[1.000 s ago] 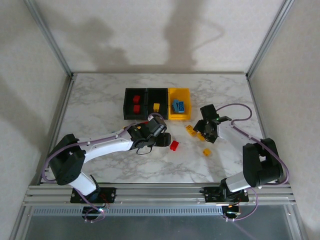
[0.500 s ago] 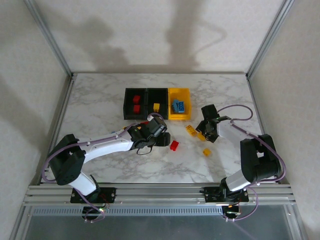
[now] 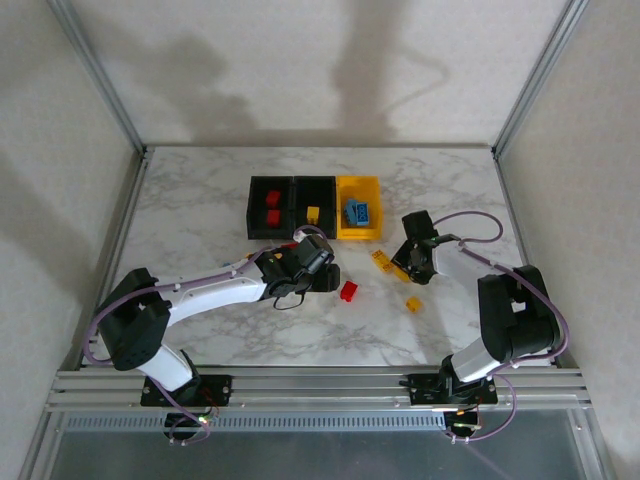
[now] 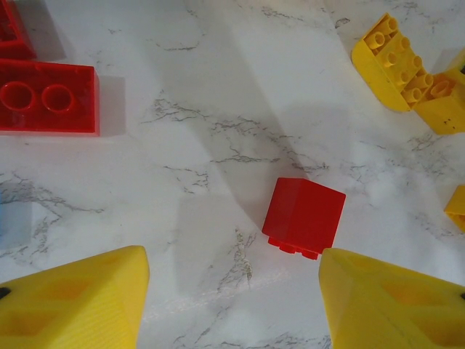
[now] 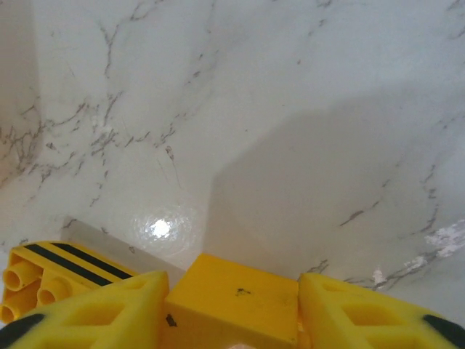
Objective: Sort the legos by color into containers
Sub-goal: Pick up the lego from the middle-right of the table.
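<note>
Your right gripper [image 5: 232,285] pinches a yellow brick [image 5: 234,309] just right of the yellow bin [image 3: 359,236]. Your left gripper [image 4: 232,258] stands half open, empty, over a red brick [image 4: 303,214] nearer than that bin, with bare marble tabletop [image 4: 218,94] around it.

Robot lab cell — alu frame [image 3: 100,80], marble-look table [image 3: 200,200].

A white table [image 3: 200,200] veined with grey marble fills the middle of the top view. One aluminium post [image 3: 95,70] slants at upper left, another post [image 3: 538,75] at upper right. A slotted rail [image 3: 320,383] crosses the bottom. Soft shadows [image 3: 200,60] lie on the pale back wall [image 3: 470,90].
</note>
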Motion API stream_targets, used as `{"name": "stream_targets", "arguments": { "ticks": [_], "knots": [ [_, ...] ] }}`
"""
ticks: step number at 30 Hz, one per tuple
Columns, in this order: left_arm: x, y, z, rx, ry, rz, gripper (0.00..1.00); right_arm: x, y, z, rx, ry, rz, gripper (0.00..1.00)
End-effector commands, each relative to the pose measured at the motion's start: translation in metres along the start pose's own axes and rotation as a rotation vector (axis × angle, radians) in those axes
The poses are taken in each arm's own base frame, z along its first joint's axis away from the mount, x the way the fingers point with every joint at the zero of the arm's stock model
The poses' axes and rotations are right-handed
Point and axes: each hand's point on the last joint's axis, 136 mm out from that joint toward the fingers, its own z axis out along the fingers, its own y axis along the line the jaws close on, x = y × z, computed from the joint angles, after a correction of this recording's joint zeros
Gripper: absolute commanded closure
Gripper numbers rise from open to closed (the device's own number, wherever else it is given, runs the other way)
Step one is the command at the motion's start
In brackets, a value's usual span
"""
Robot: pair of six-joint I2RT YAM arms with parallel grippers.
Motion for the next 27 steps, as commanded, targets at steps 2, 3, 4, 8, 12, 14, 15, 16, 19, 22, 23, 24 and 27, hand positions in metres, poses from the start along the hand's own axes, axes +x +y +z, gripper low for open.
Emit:
{"name": "stream_targets", "arguments": {
  "ticks": [2,3,4,8,12,14,15,16,19,22,23,24,27],
  "knots": [
    [-0.009,-0.002,-0.012,0.022,-0.035,-0.020,0.38,0.001,-0.006,-0.005,0.011,-0.002,0.000,0.59],
    [-0.011,-0.002,-0.015,0.028,-0.044,-0.021,0.37,-0.001,-0.005,-0.010,0.003,-0.011,-0.003,0.61],
    [-0.013,-0.003,-0.018,0.038,-0.053,-0.024,0.37,-0.005,-0.002,-0.016,-0.009,-0.024,-0.005,0.62],
    [-0.025,0.001,-0.026,0.096,-0.071,-0.077,0.37,-0.022,0.019,-0.048,-0.086,-0.083,-0.006,0.63],
    [-0.046,0.015,-0.042,0.126,-0.121,-0.146,0.37,-0.035,0.057,-0.079,-0.178,-0.127,-0.042,0.63],
    [-0.057,0.028,-0.053,0.116,-0.156,-0.179,0.37,-0.039,0.080,-0.090,-0.218,-0.140,-0.075,0.63],
    [-0.061,0.035,-0.058,0.112,-0.170,-0.194,0.37,-0.039,0.090,-0.093,-0.232,-0.141,-0.089,0.63],
    [-0.065,0.041,-0.064,0.108,-0.187,-0.212,0.37,-0.039,0.104,-0.096,-0.251,-0.141,-0.113,0.63],
    [-0.072,0.063,-0.079,0.102,-0.233,-0.271,0.36,-0.036,0.138,-0.096,-0.275,-0.133,-0.172,0.63],
    [-0.073,0.078,-0.091,0.100,-0.261,-0.310,0.36,-0.032,0.166,-0.093,-0.300,-0.119,-0.211,0.63],
    [-0.072,0.083,-0.093,0.090,-0.268,-0.318,0.36,-0.032,0.172,-0.091,-0.305,-0.118,-0.216,0.63],
    [-0.071,0.088,-0.096,0.084,-0.274,-0.325,0.35,-0.032,0.178,-0.090,-0.311,-0.116,-0.222,0.63],
    [-0.065,0.096,-0.100,0.074,-0.277,-0.340,0.35,-0.032,0.191,-0.084,-0.323,-0.106,-0.240,0.63]
  ]
}}
